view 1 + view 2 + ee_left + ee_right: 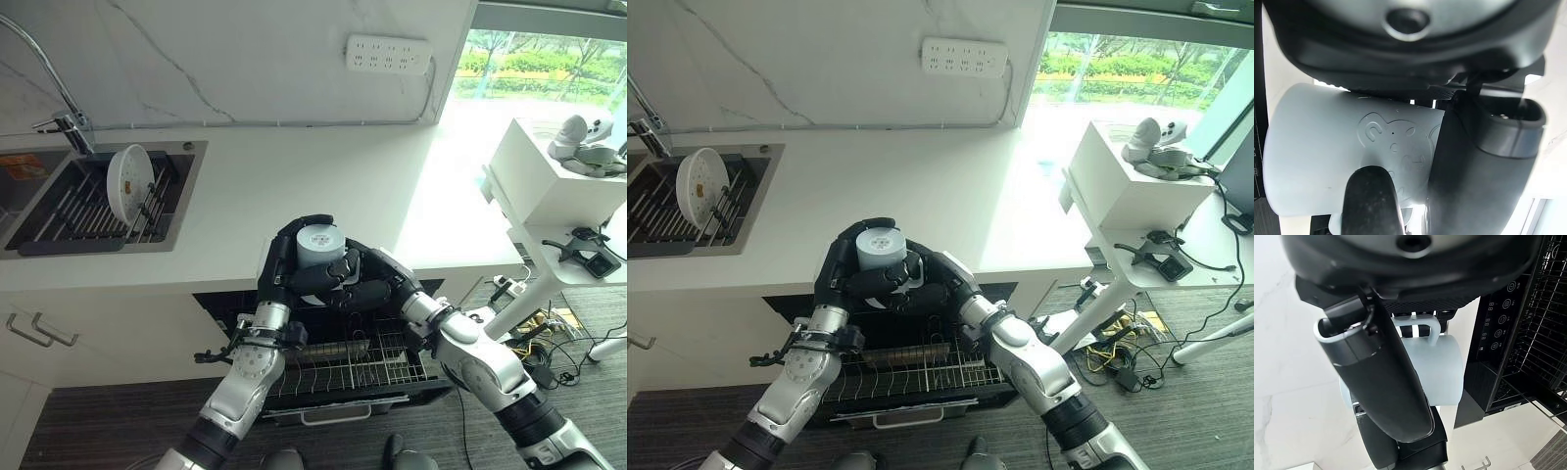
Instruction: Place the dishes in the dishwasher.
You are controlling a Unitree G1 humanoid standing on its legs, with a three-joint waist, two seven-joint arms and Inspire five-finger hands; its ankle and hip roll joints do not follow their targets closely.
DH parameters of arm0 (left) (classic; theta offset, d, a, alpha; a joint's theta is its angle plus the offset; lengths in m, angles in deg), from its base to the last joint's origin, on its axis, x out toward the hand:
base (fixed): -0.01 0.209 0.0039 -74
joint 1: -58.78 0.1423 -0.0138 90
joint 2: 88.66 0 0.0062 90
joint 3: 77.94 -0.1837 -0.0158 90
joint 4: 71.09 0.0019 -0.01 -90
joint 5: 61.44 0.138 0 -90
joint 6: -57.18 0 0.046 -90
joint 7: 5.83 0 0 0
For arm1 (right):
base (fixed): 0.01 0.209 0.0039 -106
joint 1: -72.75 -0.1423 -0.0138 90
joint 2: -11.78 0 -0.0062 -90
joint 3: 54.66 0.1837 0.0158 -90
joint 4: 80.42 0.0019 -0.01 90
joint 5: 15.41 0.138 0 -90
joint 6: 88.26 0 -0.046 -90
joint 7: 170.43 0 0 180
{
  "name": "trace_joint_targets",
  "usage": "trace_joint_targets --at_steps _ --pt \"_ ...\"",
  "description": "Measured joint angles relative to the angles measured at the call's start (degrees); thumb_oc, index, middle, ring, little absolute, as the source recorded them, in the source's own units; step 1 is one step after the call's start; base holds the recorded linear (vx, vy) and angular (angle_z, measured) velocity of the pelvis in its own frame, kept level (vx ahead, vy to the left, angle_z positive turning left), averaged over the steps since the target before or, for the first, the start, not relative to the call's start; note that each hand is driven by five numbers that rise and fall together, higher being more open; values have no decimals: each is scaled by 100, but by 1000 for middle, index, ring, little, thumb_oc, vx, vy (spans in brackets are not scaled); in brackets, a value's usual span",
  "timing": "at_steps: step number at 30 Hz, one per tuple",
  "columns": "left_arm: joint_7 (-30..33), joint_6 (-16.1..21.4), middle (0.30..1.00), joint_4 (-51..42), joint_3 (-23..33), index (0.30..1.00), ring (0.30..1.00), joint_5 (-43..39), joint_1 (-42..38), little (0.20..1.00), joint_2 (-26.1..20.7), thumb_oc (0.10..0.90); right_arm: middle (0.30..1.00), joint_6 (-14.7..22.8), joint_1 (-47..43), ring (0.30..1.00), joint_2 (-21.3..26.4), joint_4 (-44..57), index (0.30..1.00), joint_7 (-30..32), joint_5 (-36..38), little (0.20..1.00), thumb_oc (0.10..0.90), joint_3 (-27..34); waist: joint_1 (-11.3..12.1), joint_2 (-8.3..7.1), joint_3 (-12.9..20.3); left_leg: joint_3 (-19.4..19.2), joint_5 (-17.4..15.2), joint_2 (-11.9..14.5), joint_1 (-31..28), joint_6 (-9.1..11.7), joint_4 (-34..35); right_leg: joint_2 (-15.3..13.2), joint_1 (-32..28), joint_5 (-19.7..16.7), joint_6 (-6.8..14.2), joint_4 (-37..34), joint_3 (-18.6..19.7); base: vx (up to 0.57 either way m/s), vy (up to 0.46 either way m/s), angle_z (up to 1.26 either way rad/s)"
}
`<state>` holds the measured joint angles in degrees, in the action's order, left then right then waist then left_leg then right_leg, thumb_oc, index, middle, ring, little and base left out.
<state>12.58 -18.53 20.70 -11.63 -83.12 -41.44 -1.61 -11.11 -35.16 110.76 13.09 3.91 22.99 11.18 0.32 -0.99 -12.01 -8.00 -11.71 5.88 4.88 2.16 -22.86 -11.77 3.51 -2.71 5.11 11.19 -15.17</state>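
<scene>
A pale blue-grey mug (318, 245) with a handle (1422, 328) is held upside down at the counter's front edge, above the open dishwasher's wire rack (362, 364). My left hand (281, 264) wraps it from the left, fingers curled round its wall (1352, 156). My right hand (370, 286) is spread open beside it at the right. A white plate (128, 182) stands upright in the sink's rack at the far left.
The sink (181, 196) with its tap (61, 119) lies at the back left of the white counter (323, 186). A power strip (389, 54) is on the wall. A white side table (549, 186) with cables beneath stands at the right.
</scene>
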Motion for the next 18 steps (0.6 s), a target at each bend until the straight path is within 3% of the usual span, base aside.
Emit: trace_joint_targets --at_steps 14,15,16,17,18 --pt "391 0 300 12 -145 300 300 0 0 300 58 400 900 4 -1 900 -108 0 900 329 -11 900 800 -90 13 6 24 10 5 0 7 3 -14 -1 -2 0 -8 8 -3 0 0 0" --pt "396 -2 300 12 -146 300 300 5 0 300 59 400 589 5 -3 589 -109 0 589 329 -29 589 593 -94 13 7 24 10 5 0 7 3 -14 -1 -2 0 -8 8 -3 0 0 0" --pt "409 -4 300 12 -150 300 300 10 0 300 61 400 394 7 -12 394 -110 1 394 330 -119 394 463 -108 13 7 24 11 5 0 8 3 -14 -1 -2 0 -7 9 -3 0 0 0" --pt "460 -4 300 12 -169 300 300 11 0 300 68 400 300 11 -24 300 -118 1 300 331 -242 300 400 -125 13 7 24 12 5 0 9 4 -14 -1 -2 -1 -7 8 -3 0 0 0" --pt "501 -5 300 12 -192 300 300 15 -1 300 72 400 300 10 -28 300 -108 1 300 343 -272 300 400 -149 13 7 24 12 6 0 9 3 -14 -1 -2 -1 -7 8 -3 0 0 0"
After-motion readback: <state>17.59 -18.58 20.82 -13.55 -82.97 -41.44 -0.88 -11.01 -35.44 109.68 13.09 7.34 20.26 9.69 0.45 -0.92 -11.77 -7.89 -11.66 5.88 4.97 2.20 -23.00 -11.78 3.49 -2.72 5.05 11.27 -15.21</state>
